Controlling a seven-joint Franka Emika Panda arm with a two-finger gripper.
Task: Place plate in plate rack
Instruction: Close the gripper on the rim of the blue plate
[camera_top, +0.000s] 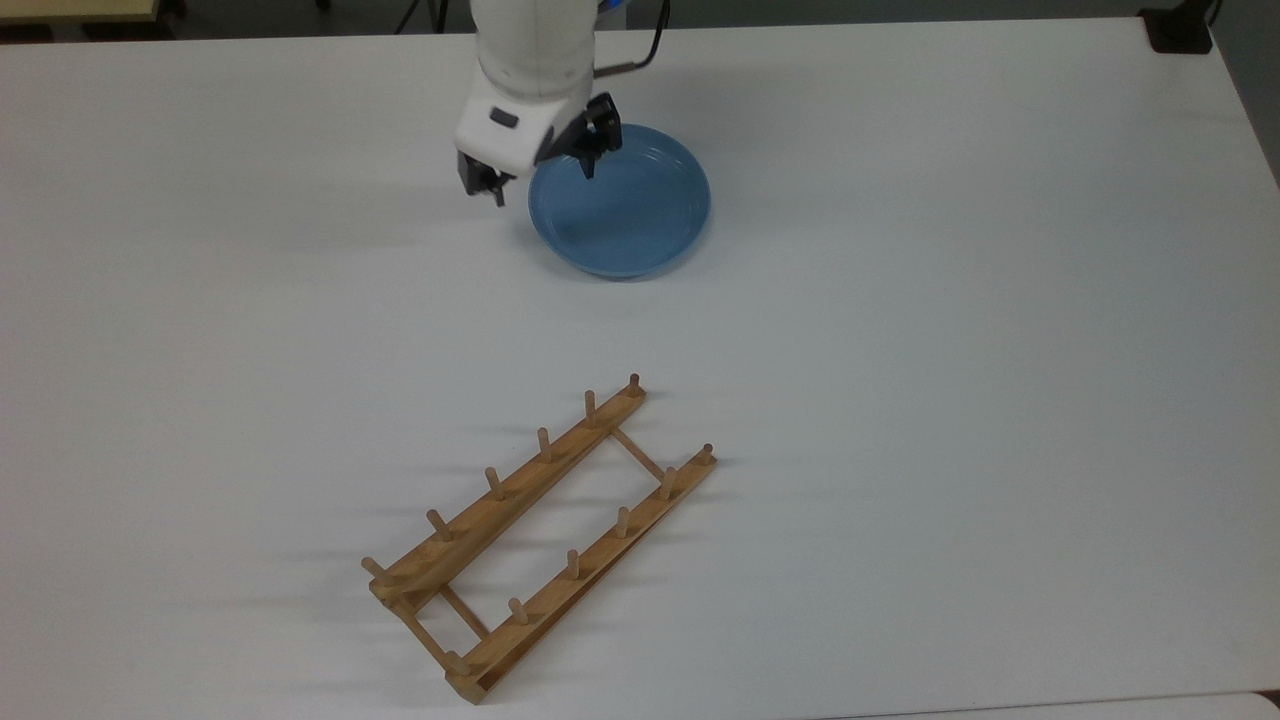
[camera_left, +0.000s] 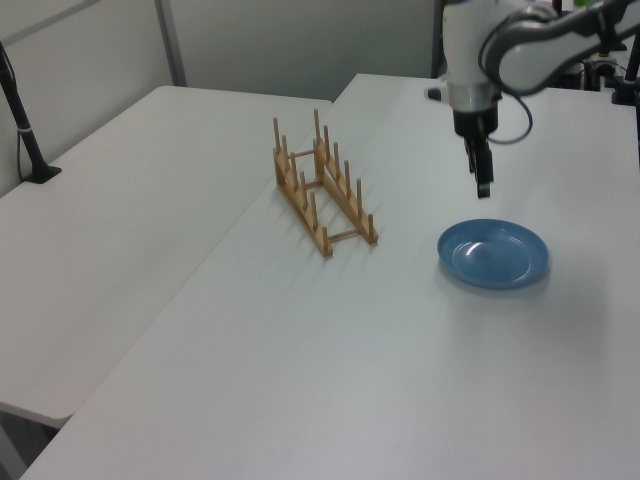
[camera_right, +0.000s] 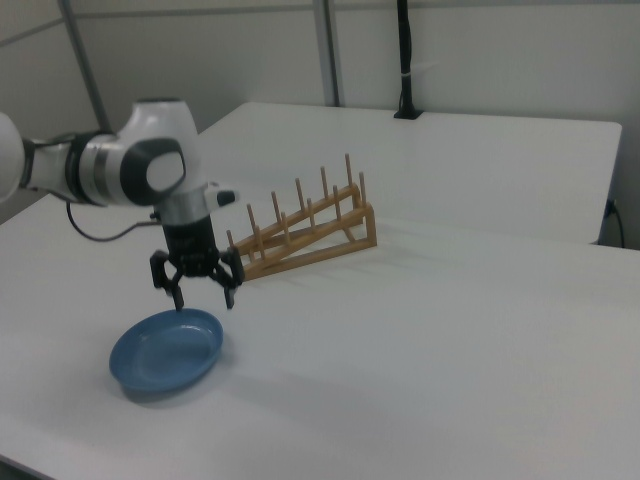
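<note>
Plate rack (camera_top: 540, 540): it stands on the white desk (camera_top: 950, 400) in the near part of the top view, empty, resting on both rails with its pegs pointing up.
Rack axis: the long axis runs diagonally in the top view, from lower left to upper right; the far end points roughly toward the plate.
Rack in side views: in the left view the rack (camera_left: 323, 190) sits to the left view's left of the plate; in the right view the rack (camera_right: 305, 233) lies behind the claw, well apart from it.
Plate (camera_top: 630, 205): light blue and round, it lies flat on the desk with its hollow side up, well apart from the rack and farther back in the top view.
Claw (camera_top: 541, 178): it hangs fingers-down above the plate's rim on the top view's left side, spread wide and holding nothing.
Claw and rim: in the right view the claw (camera_right: 200, 292) has one finger (camera_right: 229, 294) over the plate's far rim; neither finger touches the plate (camera_right: 165, 351).
Arm (camera_top: 530, 60): white, it reaches in from the far edge of the desk in the top view.
</note>
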